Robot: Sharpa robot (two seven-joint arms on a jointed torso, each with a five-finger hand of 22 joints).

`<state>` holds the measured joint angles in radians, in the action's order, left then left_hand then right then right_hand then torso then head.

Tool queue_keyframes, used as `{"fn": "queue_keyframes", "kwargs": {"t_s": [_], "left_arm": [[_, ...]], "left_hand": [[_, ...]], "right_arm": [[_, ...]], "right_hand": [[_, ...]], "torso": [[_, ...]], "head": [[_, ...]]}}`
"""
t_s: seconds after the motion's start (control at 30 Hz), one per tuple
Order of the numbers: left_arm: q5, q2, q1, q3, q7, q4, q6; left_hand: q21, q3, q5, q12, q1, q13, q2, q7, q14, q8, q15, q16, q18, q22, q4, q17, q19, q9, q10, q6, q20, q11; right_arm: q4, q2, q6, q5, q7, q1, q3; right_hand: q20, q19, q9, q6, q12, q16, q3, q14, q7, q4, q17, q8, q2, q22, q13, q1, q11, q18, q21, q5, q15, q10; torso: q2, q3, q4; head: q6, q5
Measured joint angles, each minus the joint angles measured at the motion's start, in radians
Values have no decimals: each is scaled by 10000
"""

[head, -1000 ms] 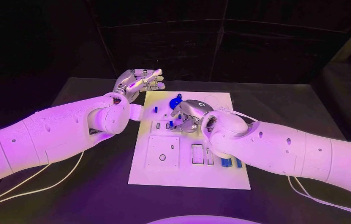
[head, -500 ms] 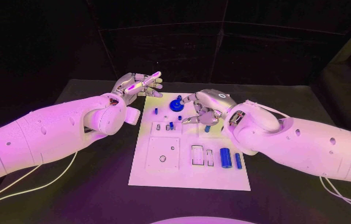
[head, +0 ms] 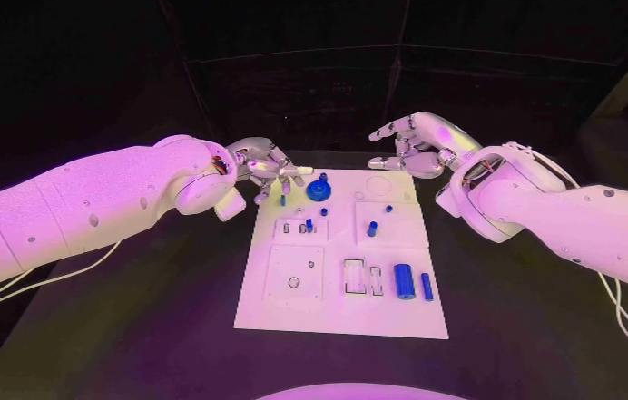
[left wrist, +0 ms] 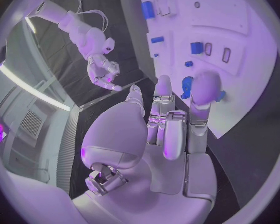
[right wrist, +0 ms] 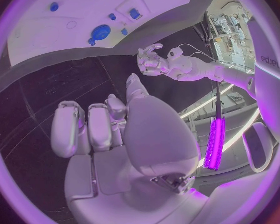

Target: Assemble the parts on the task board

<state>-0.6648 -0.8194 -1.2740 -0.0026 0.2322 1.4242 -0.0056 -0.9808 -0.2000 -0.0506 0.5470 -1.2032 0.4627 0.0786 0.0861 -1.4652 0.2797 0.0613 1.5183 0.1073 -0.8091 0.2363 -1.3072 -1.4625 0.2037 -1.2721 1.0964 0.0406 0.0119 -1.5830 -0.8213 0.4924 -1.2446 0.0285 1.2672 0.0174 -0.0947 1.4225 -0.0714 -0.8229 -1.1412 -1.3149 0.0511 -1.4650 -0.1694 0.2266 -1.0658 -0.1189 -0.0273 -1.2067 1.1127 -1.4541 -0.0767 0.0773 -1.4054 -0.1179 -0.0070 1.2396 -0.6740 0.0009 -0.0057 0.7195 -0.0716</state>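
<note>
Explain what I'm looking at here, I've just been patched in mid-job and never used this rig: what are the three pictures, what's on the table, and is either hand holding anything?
It is a two-armed robot with silver fingered hands. The square picture looks down from its head; each round one comes from a camera at a wrist, behind that arm's own hand. On the black table lies the white task board, with small blue parts, such as a cylinder and a round knob. The left hand hovers by the board's far left corner; the right hand is raised beyond its far right corner. Both appear empty.
</note>
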Motion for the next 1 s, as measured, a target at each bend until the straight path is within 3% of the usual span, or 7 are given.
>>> {"fn": "queue_keyframes", "kwargs": {"t_s": [0.03, 0.07, 0.13, 0.27, 0.4, 0.47, 1.0], "left_arm": [[-256, 77, -31, 0, 268, -35, 177], [-484, 159, -59, -1, 521, -79, 328], [-959, 358, -133, -62, 1036, -180, 608], [-1703, 708, -346, -498, 1808, -296, 955], [-2200, 986, -563, -895, 2409, -385, 1212], [-2360, 1106, -619, -1001, 2647, -423, 1308], [-2870, 1857, -733, -1276, 3712, -700, 1637]], "left_hand": [[-1160, -79, 0, 799, -51, 774, 51, -48, -12, 252, 51, 294, -166, -1317, 11, -10, -40, 245, 74, -52, -40, -74], [-2122, -225, -85, 2434, -64, 2384, 64, -182, 3, 718, 104, 458, -235, -2423, 20, -10, -59, 701, 62, -136, -109, -103], [-2816, -307, -85, 4384, -65, 4368, 205, -296, -14, 1306, 122, 495, -235, -3233, 83, -10, -51, 1276, -160, -229, -125, -214], [-3472, -522, 6, 6366, 4, 6437, 275, -404, -19, 2250, 192, 495, -235, -4021, 179, -9, -17, 2284, -576, -637, -160, -356], [-3827, -806, 6, 6790, 299, 6919, 327, -437, -36, 2804, 209, 495, -387, -4458, 445, -9, -17, 2982, -575, -984, -160, -357], [-3848, -930, 6, 6803, 413, 6942, 270, -434, -36, 2898, 209, 495, -387, -4529, 503, -8, -17, 3126, -554, -1051, -160, -377], [-4028, -1115, 5, 6883, 508, 7111, 294, -472, -36, 3036, 209, 495, -385, -4796, 505, -7, -16, 3447, -536, -1229, -159, -391]], "right_arm": [[29, -4, 23, 124, -35, 13, -4], [50, -3, 45, 243, -67, 25, -6], [80, 6, 90, 479, -134, 37, -11], [132, 41, 142, 810, -229, 46, -16], [178, 64, 163, 1010, -273, 50, -18], [202, 75, 167, 1076, -281, 51, -18], [327, 198, 151, 1433, -233, 55, -20]], "right_hand": [[0, 0, 0, 0, 0, 0, 21, 0, 0, -21, 17, 0, 32, 9, -9, -31, 0, 0, 0, -49, 0, 0], [0, 0, 0, 0, 0, 55, 28, 0, 0, -28, 75, 0, 39, 48, -45, -40, 0, 0, 0, -122, 0, 0], [0, 0, 1, 0, 0, 81, 55, 0, 0, -55, 135, -41, 78, 100, -72, -78, 0, 0, 45, -204, 0, 0], [0, 0, 1, 0, 0, 81, 55, 0, 0, -55, 151, -49, 78, 106, -75, -78, 0, 0, 46, -205, 0, 0], [0, 0, 2, 0, 0, 81, 55, 0, 0, -55, 162, -50, 78, 115, -74, -78, 0, 0, 46, -228, 0, 0], [0, 0, 1, 0, 0, 81, 55, 0, 0, -55, 162, -50, 78, 115, -87, -78, 0, 0, 46, -260, 0, 1], [0, 0, 17, 0, 39, 81, 192, 0, 0, -112, 161, -50, 132, 114, -122, -132, 0, 0, 46, -608, 0, 1]], "torso": [[12, 6, -6], [29, 11, -12], [48, 12, -20], [71, 20, -32], [73, 22, -37], [73, 24, -38], [58, 12, -41]], "head": [[5, -4], [9, -9], [20, -10], [56, -21], [83, -45], [88, -46], [179, -69]]}}
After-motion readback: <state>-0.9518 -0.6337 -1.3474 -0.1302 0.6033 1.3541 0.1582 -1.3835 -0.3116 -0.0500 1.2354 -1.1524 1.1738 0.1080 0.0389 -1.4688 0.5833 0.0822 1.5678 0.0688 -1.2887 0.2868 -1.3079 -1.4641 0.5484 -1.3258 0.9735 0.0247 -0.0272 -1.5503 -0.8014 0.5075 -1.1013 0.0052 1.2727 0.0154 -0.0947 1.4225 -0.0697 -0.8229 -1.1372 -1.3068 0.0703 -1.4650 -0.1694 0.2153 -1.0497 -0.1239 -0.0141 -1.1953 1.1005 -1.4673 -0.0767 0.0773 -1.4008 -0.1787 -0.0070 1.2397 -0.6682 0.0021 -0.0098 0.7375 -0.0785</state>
